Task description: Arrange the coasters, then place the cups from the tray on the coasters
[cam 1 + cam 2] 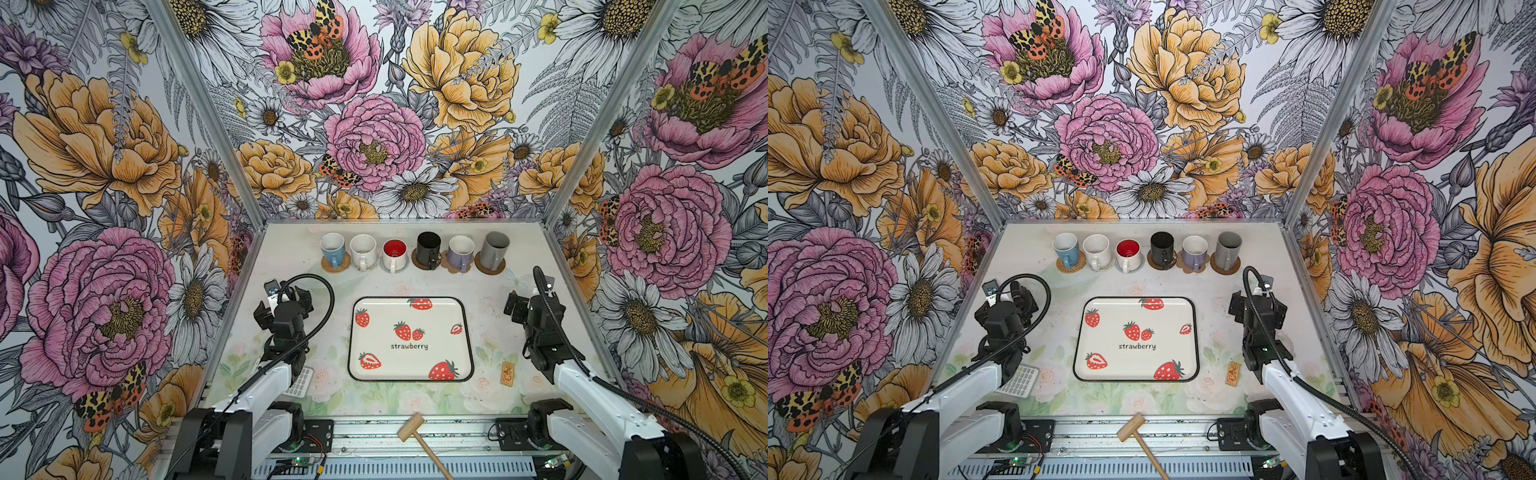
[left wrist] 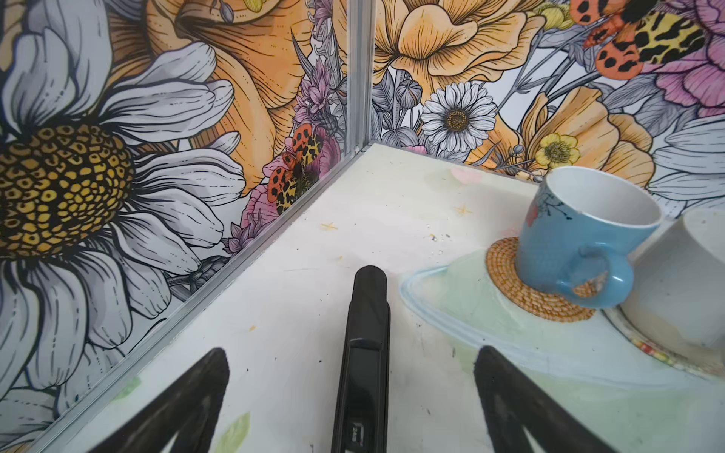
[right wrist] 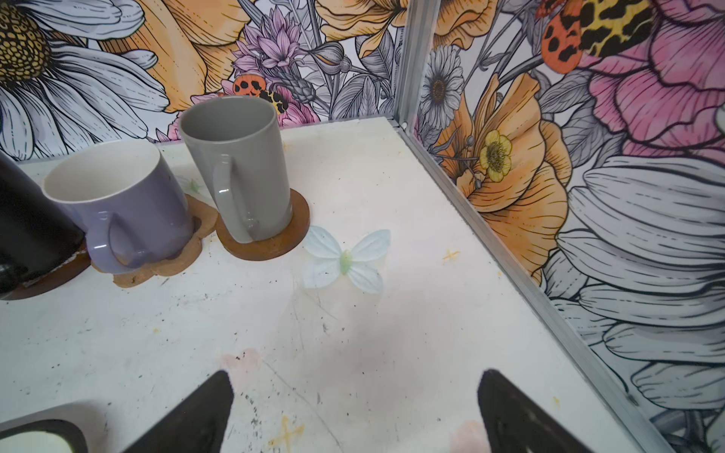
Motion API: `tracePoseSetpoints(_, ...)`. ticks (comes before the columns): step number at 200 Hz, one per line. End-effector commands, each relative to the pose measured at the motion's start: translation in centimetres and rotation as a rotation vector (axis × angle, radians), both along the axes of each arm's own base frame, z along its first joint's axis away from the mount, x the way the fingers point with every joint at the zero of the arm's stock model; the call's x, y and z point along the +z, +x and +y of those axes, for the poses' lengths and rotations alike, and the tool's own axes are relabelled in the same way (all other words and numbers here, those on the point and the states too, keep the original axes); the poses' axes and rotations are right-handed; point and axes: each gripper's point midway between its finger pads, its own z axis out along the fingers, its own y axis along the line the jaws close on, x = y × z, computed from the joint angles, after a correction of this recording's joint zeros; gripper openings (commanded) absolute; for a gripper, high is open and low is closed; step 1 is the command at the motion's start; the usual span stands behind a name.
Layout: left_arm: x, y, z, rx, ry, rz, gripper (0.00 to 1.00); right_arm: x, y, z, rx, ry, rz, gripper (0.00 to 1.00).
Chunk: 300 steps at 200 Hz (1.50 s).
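At the left of the table (image 1: 291, 249), the left gripper (image 2: 352, 352) is held above the surface with its fingers spread wide and nothing between them. A grey calculator (image 1: 301, 382) is partly hidden under that arm.

Along the far edge, six cups are lined up upright, each set on its own coaster, handles turned toward the near side. From the left:
- A light blue cup (image 1: 332, 248) with a white inside is seated on a woven tan coaster (image 1: 328, 266).
- A white cup (image 1: 363, 249) is placed on a beige coaster (image 2: 663, 355), most of it hidden.
- A white cup with a red inside (image 1: 395, 253) is set on a grey-blue coaster (image 1: 404, 269).
- A black cup (image 1: 428, 247) is carried by a brown disc (image 1: 417, 262).
- A lavender cup (image 1: 460, 251) is set on a paw-shaped coaster (image 3: 164, 268).
- A tall grey cup (image 1: 494, 248) is set on a second brown disc (image 3: 274, 245).

The cream tray (image 1: 436, 316), black-rimmed and printed with red strawberries and the word "strawberry", is laid at the table's middle, well apart from the cups; only its prints are seen on it.

At the right, the right gripper (image 3: 356, 376) is likewise held with fingers wide apart around nothing.
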Motion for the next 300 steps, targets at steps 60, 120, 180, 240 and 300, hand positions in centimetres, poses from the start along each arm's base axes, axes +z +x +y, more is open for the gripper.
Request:
tracePoseSetpoints(60,0.0,5.4,-2.9,-0.203,0.063,-0.122,0.99,0.7,5.7,-0.2,0.076,-0.018,-0.174,0.98)
tracePoseSetpoints(120,-1.5,7.0,-5.0,-0.350,0.064,-0.056,0.99,-1.9,8.2,1.0,0.181,-0.020,-0.143,0.95)
tracePoseSetpoints(180,-1.7,7.4,-3.9,-0.326,0.020,-0.044,0.99,-2.1,8.3,1.0,0.184,-0.021,-0.147,1.00)
tracePoseSetpoints(240,-1.7,7.4,-3.9,-0.324,0.024,-0.045,0.99,-2.2,8.3,0.9,0.181,-0.017,-0.142,1.00)
tracePoseSetpoints(300,-1.7,7.4,-3.9,-0.325,0.024,-0.043,0.99,-2.3,8.4,0.8,0.186,-0.010,-0.139,1.00)
